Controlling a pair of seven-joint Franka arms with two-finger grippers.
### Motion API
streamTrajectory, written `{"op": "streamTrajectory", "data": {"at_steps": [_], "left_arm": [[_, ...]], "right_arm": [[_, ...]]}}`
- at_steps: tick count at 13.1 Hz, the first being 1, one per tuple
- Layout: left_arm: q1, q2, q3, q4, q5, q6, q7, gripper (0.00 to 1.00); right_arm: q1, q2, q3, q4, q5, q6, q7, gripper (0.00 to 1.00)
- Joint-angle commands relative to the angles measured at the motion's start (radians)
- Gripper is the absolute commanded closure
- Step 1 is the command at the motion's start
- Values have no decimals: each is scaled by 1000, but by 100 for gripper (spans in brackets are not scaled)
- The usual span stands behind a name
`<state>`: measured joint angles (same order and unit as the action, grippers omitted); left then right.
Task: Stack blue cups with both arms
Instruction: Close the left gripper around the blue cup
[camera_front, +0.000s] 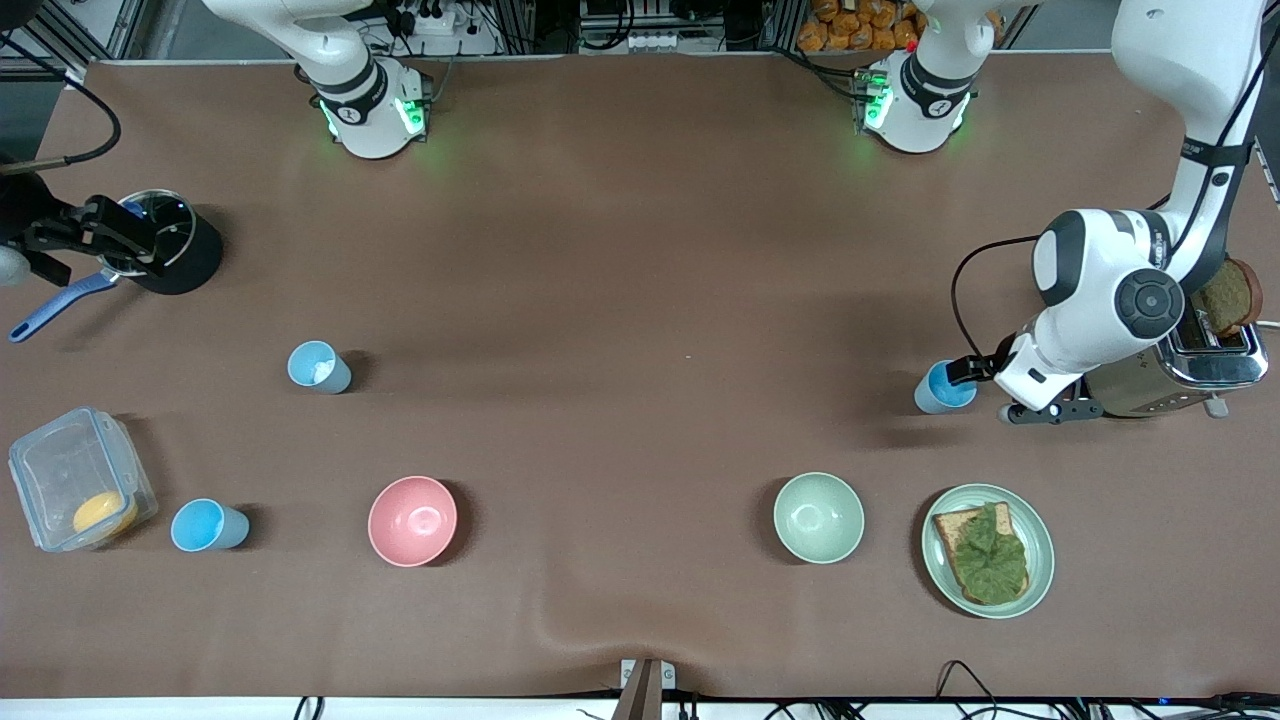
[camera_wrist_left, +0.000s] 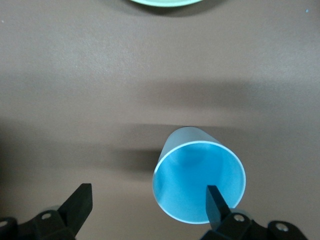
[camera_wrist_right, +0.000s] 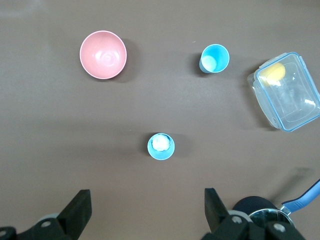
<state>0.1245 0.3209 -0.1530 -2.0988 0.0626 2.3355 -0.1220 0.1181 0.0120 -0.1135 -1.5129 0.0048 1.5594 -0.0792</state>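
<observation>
Three blue cups stand upright on the brown table. One blue cup (camera_front: 944, 388) (camera_wrist_left: 199, 181) is at the left arm's end, next to the toaster. My left gripper (camera_front: 1045, 411) (camera_wrist_left: 148, 207) hangs low beside it, open, and one finger (camera_wrist_left: 216, 205) shows across the cup's mouth. Nothing sits between the fingers. A second cup (camera_front: 319, 367) (camera_wrist_right: 160, 146), paler inside, stands toward the right arm's end. The third cup (camera_front: 208, 525) (camera_wrist_right: 215, 58) is nearer the front camera, beside the clear box. My right gripper (camera_front: 105, 240) (camera_wrist_right: 147, 210) is open and empty, up by the black pot.
A pink bowl (camera_front: 412, 520) and a pale-green bowl (camera_front: 818, 517) stand near the front camera. A green plate (camera_front: 1040, 560) holds toast with lettuce. A metal toaster (camera_front: 1190, 370) is under the left arm. A clear box (camera_front: 60, 470) and a black pot (camera_front: 185, 262) are at the right arm's end.
</observation>
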Motion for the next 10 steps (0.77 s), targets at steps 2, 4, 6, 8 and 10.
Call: {"op": "streamTrajectory", "data": {"at_steps": [2,4,6,8,10], "left_arm": [[7,-2,-6,-9,25,7,12,0],[6,1,-6,-7,25,7,10,0],[6,3,-6,-6,23,7,10,0],[0,7,-8,-1,25,7,-1,0],[3,10,-8,-3,25,7,4,0]], "right_arm": [[5,2,-2,0,-17,4,19,0],[5,2,-2,0,-17,4,19,0],[6,2,-2,0,-17,4,19,0],[6,2,-2,0,-17,4,19,0],[6,2,-2,0,-17,4,19,0]]}}
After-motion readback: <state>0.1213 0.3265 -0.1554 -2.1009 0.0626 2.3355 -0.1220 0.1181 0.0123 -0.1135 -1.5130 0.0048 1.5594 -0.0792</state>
